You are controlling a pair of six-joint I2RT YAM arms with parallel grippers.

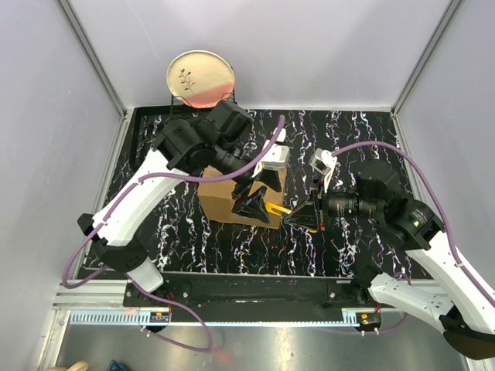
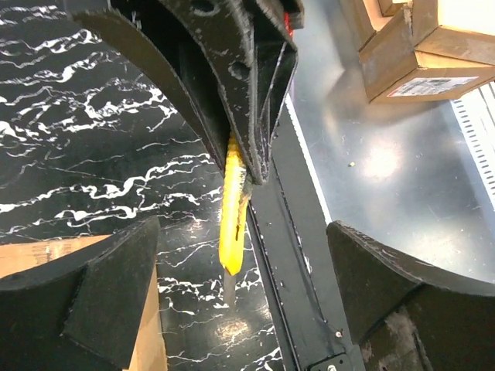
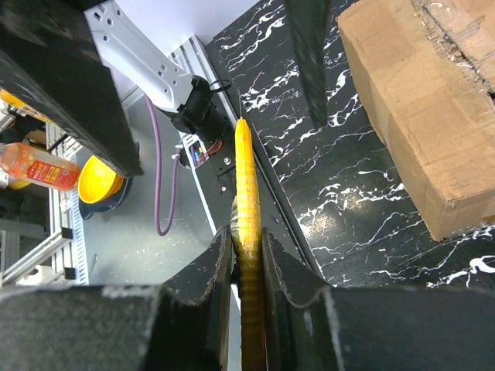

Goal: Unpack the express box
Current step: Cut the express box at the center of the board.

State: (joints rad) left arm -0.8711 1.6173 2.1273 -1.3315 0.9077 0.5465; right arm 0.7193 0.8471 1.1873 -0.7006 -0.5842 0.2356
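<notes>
The express box [image 1: 223, 197], a brown cardboard carton, sits mid-table; the right wrist view shows its side and torn top edge [image 3: 418, 100], and the left wrist view catches a corner [image 2: 42, 256]. My right gripper [image 1: 303, 216] [image 3: 247, 255] is shut on a yellow utility knife [image 1: 277, 207] [image 3: 247, 178] that points left toward the box. In the left wrist view the knife [image 2: 232, 220] hangs between my left gripper's fingers with its blade out, touching neither. My left gripper [image 1: 255, 202] [image 2: 244, 297] stands open at the box's near right corner, nothing held.
A patterned plate [image 1: 199, 76] stands on a wire rack at the table's back edge. Off the table's near edge, on a metal surface, lie cardboard boxes [image 2: 421, 46], an orange bottle [image 3: 31, 166] and a yellow bowl-like thing [image 3: 97, 182].
</notes>
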